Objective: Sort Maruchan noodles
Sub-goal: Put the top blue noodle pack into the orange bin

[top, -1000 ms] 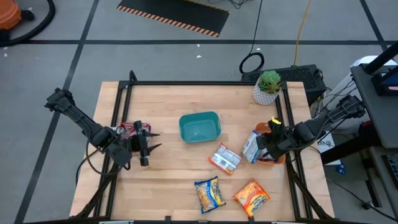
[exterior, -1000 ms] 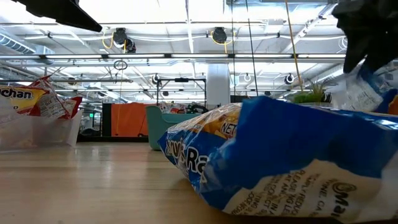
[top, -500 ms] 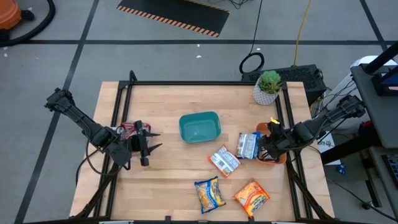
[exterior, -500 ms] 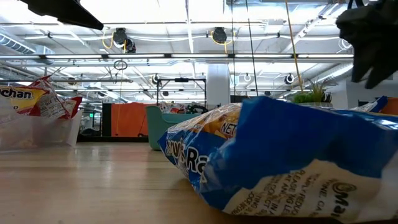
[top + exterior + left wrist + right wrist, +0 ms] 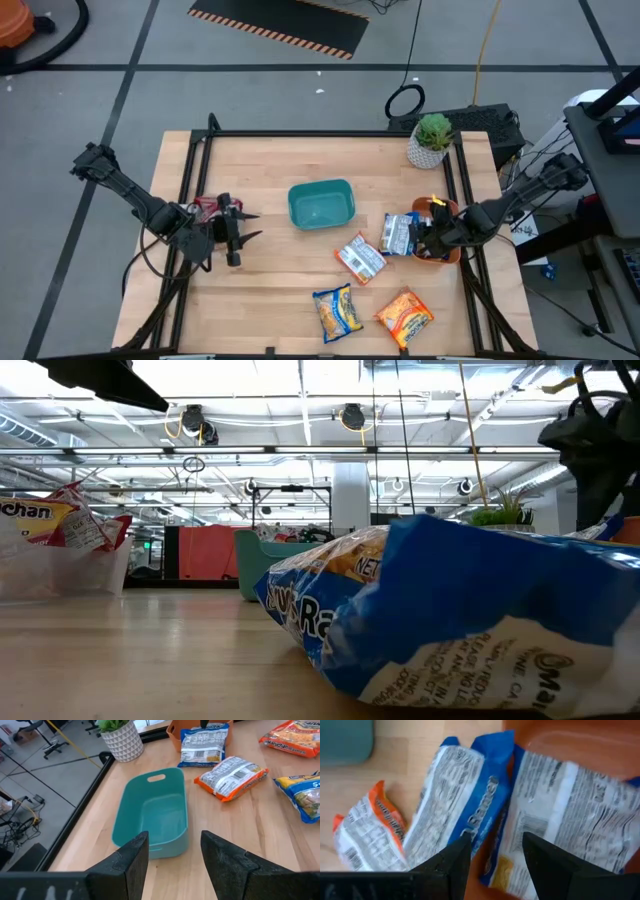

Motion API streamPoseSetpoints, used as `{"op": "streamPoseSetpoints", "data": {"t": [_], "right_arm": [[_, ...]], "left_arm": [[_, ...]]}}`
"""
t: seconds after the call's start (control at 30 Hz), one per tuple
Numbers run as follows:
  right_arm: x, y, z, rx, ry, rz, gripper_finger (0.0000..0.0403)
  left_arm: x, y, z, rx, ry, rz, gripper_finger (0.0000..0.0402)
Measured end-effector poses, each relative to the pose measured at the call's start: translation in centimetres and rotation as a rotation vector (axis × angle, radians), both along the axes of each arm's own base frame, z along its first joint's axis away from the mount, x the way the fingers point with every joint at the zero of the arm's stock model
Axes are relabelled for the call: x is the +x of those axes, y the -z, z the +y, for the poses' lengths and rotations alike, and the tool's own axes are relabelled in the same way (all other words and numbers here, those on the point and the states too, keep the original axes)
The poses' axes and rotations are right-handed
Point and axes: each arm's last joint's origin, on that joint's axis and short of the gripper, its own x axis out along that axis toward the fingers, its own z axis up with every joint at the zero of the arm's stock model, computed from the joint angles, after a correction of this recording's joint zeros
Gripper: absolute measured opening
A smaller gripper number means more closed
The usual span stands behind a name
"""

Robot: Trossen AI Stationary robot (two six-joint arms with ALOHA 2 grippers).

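Observation:
Several Maruchan packets lie flat on the table: a blue one (image 5: 398,233) (image 5: 455,805) with one end at the orange tray's rim, an orange-and-white one (image 5: 360,257), a blue-and-yellow one (image 5: 337,311) (image 5: 450,630) and an orange one (image 5: 404,316). Another blue packet (image 5: 570,815) lies in the orange tray (image 5: 443,208). My right gripper (image 5: 425,240) (image 5: 496,842) hovers open over the tray's edge, above both blue packets. My left gripper (image 5: 243,230) (image 5: 175,837) waits open near the table's left side, pointing at the teal bin (image 5: 321,204).
A clear bin (image 5: 60,570) holding red packets (image 5: 210,207) sits at the left edge beside the left gripper. A potted plant (image 5: 432,140) stands at the far right corner. Bare wood shows between the teal bin and the near-edge packets.
My right gripper has let go of the blue packet it held upright beside the orange tray. The packet fell flat onto the table next to the tray. The gripper then moved down over the tray.

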Motion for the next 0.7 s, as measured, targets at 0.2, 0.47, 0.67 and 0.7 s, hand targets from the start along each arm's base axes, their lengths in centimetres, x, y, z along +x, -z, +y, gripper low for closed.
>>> {"op": "streamPoseSetpoints", "data": {"t": [0.2, 0.47, 0.67, 0.7], "right_arm": [[-0.5, 1.4, -0.6, -0.015, -0.06, -0.016, 0.0171], [-0.4, 1.9, -1.1, -0.036, -0.093, -0.102, 0.0171], [-0.1, 1.4, -1.2, -0.068, -0.12, -0.179, 0.0171], [-0.1, 1.4, -1.2, -0.077, -0.124, -0.186, 0.0171]], "left_arm": [[0.2, 0.0, 0.2, 0.004, -0.01, -0.002, 0.0186], [0.4, -0.2, 0.4, 0.005, -0.013, -0.015, 0.0186], [0.5, -0.2, 0.4, 0.005, -0.011, -0.017, 0.0186], [0.5, -0.2, 0.4, 0.004, -0.011, -0.017, 0.0186]]}}
